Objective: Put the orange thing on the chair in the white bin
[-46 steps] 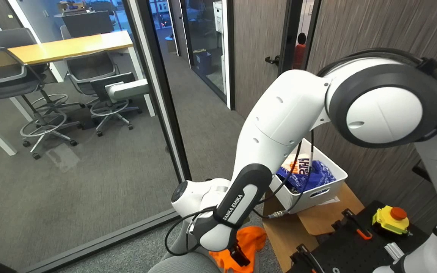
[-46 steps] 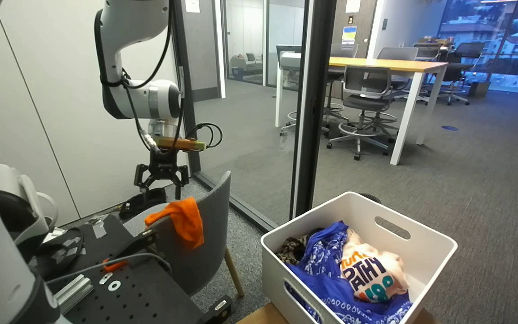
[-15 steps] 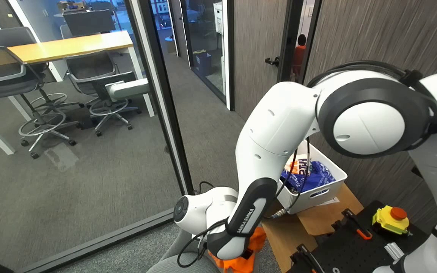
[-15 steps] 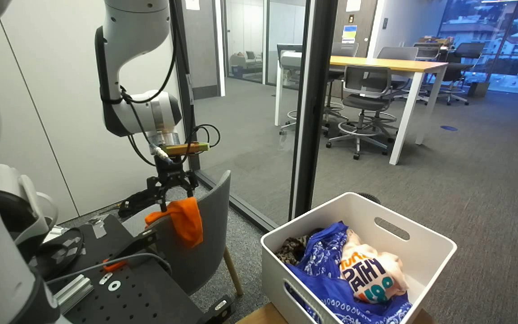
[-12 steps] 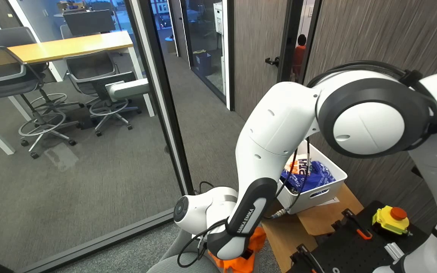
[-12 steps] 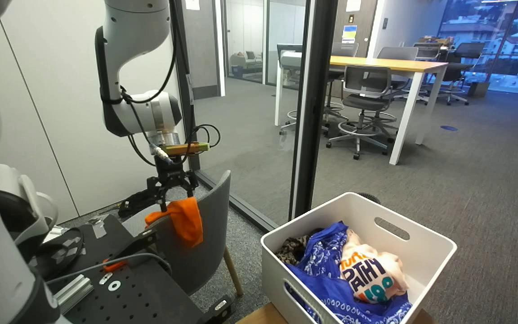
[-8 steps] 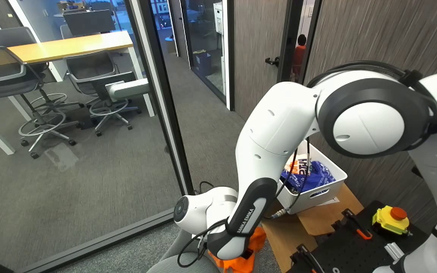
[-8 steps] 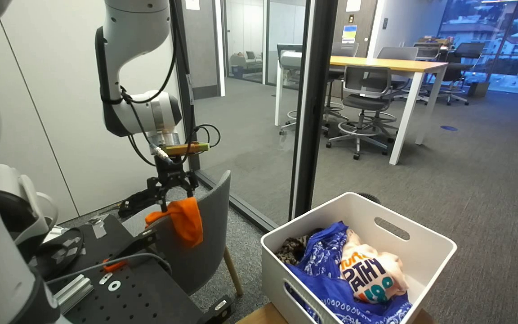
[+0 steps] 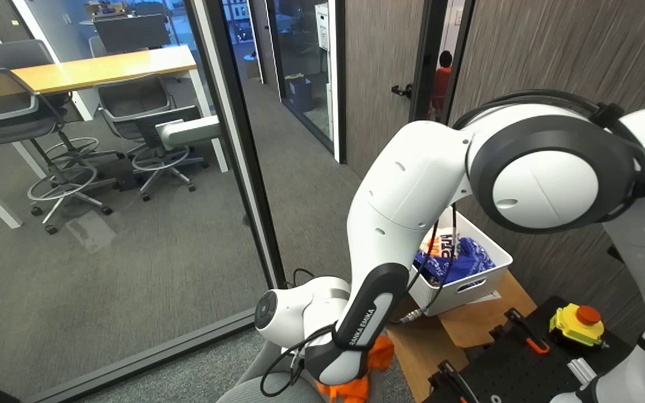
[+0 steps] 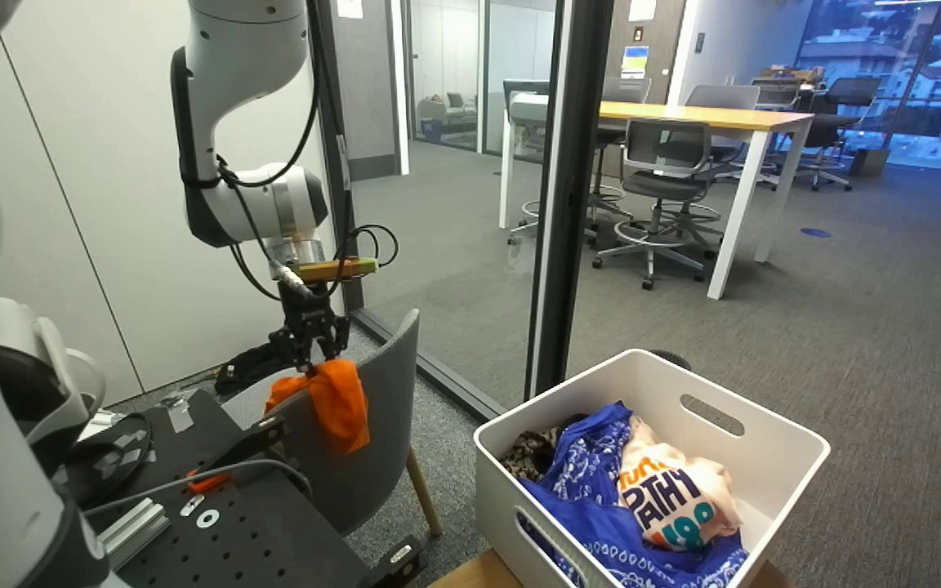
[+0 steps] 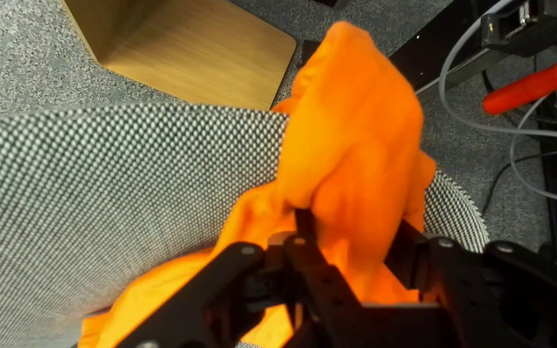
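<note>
The orange thing [image 10: 340,404] is a limp cloth draped over the backrest of the grey chair [image 10: 389,384]. My gripper [image 10: 320,363] points down at the chair's top edge. In the wrist view the cloth [image 11: 356,111] rises in a bunched fold between the fingers [image 11: 305,222], touched on both sides; the gripper is still closing on it, with a thick wad between the pads. An exterior view shows only parts of the cloth [image 9: 350,390], the arm covering most of the gripper. The white bin [image 10: 495,490] stands apart from the chair.
Blue patterned fabric [image 10: 593,506] and a pale printed cloth [image 10: 675,498] lie in the bin, which rests on a wooden surface [image 9: 429,347]. A black perforated board [image 10: 234,539] is beside the chair. A glass wall's dark post [image 10: 560,204] stands behind.
The arm came down to the chair back and then stayed nearly in place. Over the last half second the fingers drew together and bunched the orange cloth between them.
</note>
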Controlling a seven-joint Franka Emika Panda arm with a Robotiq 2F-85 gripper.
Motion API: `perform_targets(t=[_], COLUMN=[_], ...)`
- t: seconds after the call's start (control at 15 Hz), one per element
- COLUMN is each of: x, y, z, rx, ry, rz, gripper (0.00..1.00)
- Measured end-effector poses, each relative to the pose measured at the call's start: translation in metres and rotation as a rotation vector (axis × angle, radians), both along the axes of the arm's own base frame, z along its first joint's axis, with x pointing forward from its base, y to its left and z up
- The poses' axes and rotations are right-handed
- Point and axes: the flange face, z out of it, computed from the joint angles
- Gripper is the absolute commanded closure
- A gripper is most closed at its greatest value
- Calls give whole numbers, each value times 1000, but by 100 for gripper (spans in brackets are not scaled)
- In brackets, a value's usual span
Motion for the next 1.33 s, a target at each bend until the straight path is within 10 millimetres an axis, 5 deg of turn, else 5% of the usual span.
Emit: perform_targets(t=[1.33], x=[18], y=[1], z=[9], rx=[-128], ry=[-26], rz=[-2], gripper=[94])
